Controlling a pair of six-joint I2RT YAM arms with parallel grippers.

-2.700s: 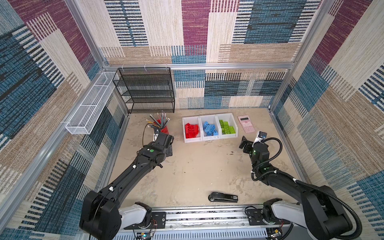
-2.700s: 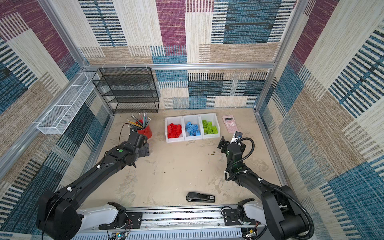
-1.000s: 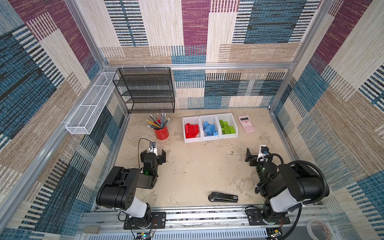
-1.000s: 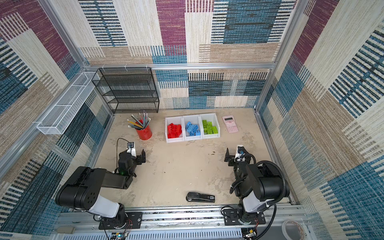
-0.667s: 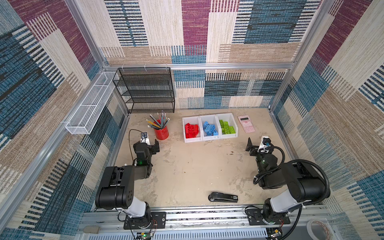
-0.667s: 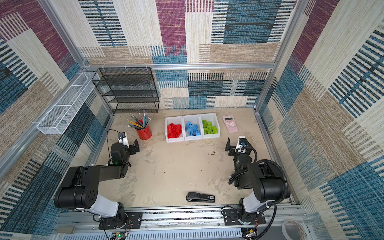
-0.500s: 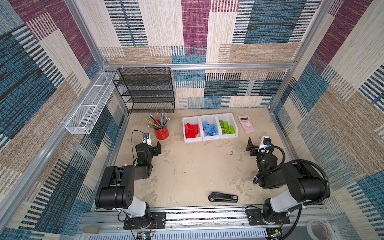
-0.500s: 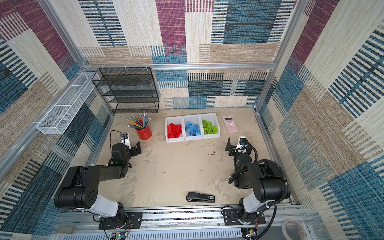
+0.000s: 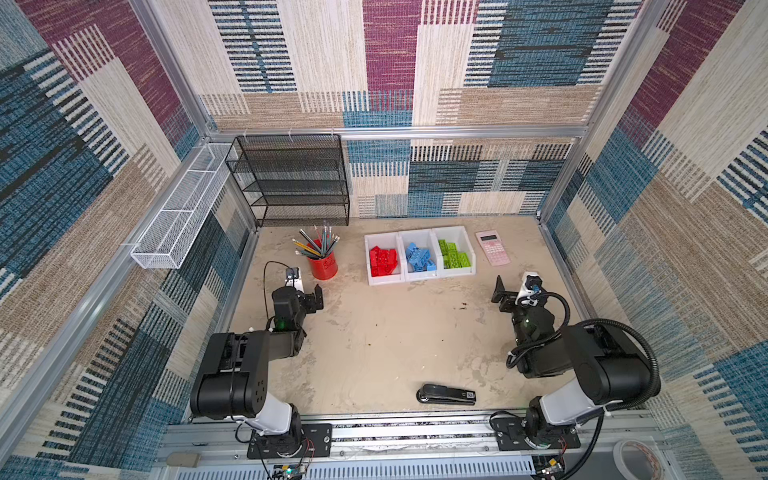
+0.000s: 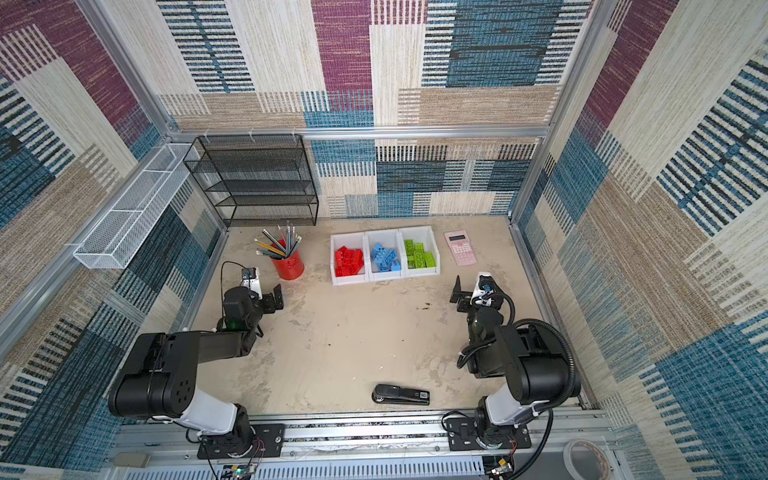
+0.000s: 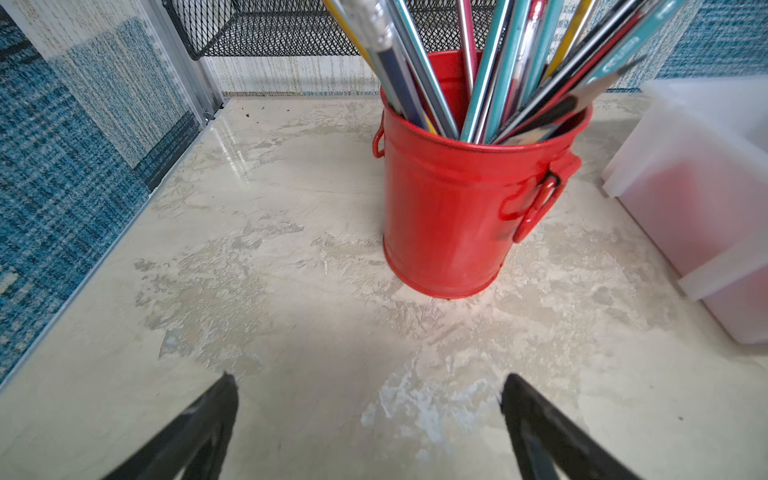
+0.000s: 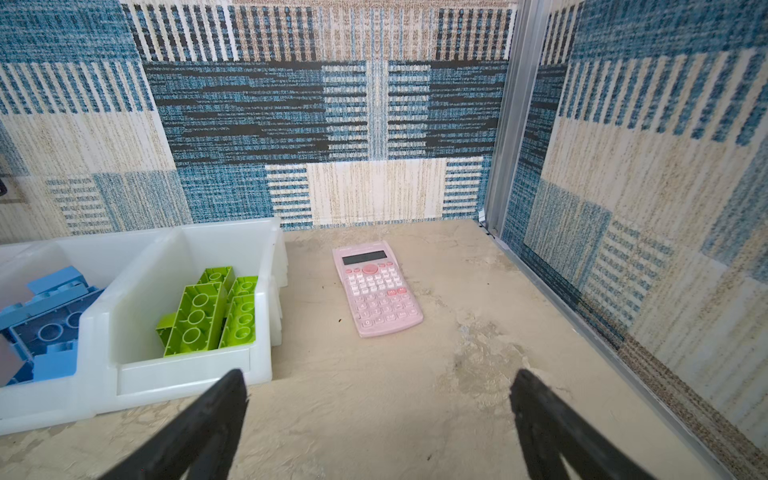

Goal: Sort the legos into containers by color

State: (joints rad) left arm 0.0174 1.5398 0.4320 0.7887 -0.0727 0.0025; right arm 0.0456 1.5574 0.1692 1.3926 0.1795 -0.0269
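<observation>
The containers are three joined white bins at the back middle in both top views. The legos lie sorted inside: red, blue, lime green. No brick shows loose on the table. My left gripper hangs open and empty just in front of the red pencil cup. My right gripper is open and empty, in front of the pink calculator. The right wrist view shows the green legos and blue legos in their bins.
A red pencil cup stands left of the bins. A pink calculator lies to their right. A black stapler rests near the front edge. A black mesh shelf and a white wire tray are at the back left.
Both arms have folded back from the bins toward their bases. In the last second both open grippers have shifted a little farther from the front edge, the left one toward the pencil cup.
</observation>
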